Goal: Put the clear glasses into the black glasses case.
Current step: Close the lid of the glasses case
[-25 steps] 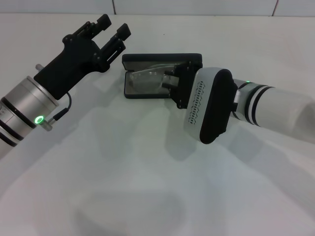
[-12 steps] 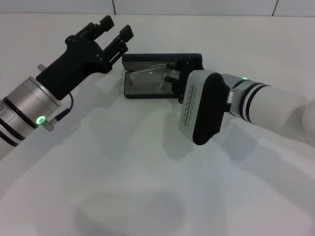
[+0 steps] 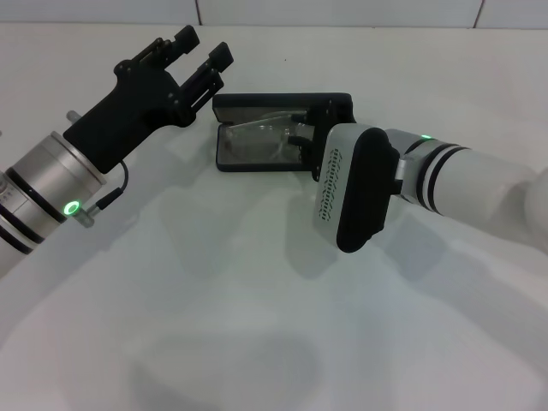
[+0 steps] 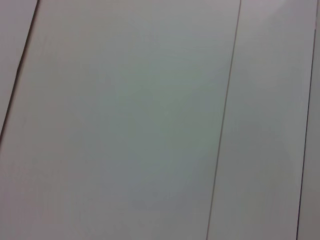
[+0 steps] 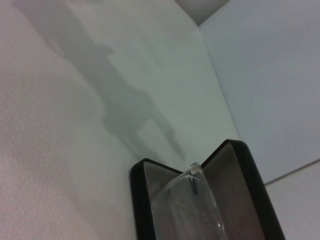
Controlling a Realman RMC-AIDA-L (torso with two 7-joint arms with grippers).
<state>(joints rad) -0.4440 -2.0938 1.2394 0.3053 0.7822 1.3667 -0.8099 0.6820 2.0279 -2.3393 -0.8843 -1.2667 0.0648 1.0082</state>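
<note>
Lying inside the open black glasses case (image 3: 257, 137) toward 12 o'clock on the white tabletop (image 3: 214, 317), the clear glasses (image 3: 261, 137) rest on the grey lining of the lower half, with the raised lid standing behind them. The right gripper (image 3: 301, 137) reaches in from about 4 o'clock and sits at the case's right end, right against the near end of the glasses; its two black fingers show beyond the white wrist housing, slightly apart. In the right wrist view the clear glasses (image 5: 187, 205) fill the trough of the black glasses case (image 5: 250, 185), one hinge glinting at the far end, and the arm's shadow falls across the tabletop beyond. The left gripper (image 3: 195, 53) hovers off the case's left end, at about 10 o'clock from it, clear of the case, its two black fingers spread apart and holding nothing; its wrist view shows only pale panelled surface. Compared with half a second ago almost nothing differs: the right wrist housing has tilted very slightly, while the case, the glasses and the left gripper lie as they did.
</note>
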